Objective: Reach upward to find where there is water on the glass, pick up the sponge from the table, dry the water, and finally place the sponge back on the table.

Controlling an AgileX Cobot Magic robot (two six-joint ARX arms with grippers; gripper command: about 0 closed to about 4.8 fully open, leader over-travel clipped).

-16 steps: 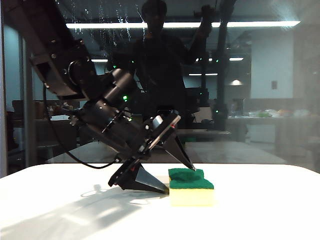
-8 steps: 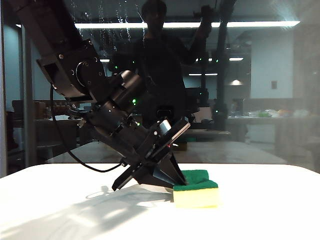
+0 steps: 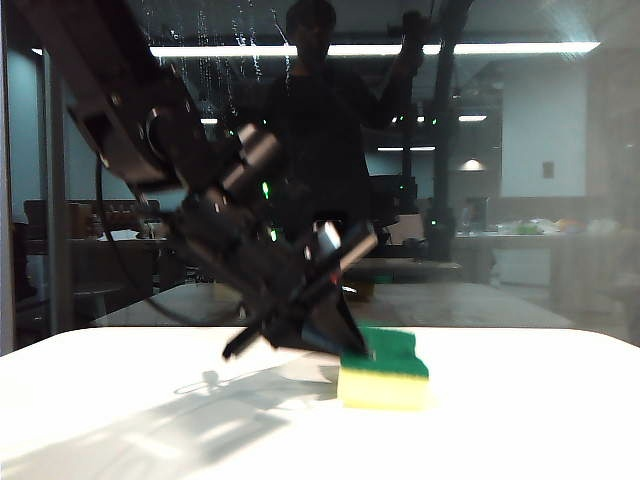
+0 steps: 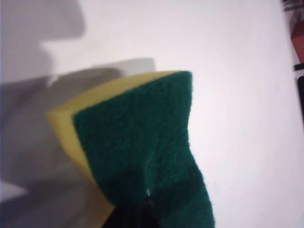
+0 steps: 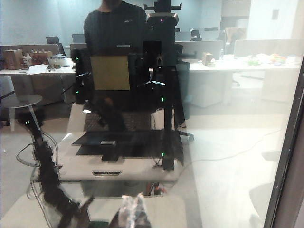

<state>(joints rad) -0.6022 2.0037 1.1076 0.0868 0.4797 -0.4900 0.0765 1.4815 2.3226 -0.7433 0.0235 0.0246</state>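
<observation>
Sponge on the counter: light, squashy; left hand clamps its green end; right hand shut, empty

No text, label, brand, number or sign can be read on anything here: the sponge, the table, the glass and the left gripper all show none.

Sponge shows pale yellow foam under a dark green scouring layer, sitting on the plain white table; black left gripper against the dark glass, streaked with whitish water
</observation>
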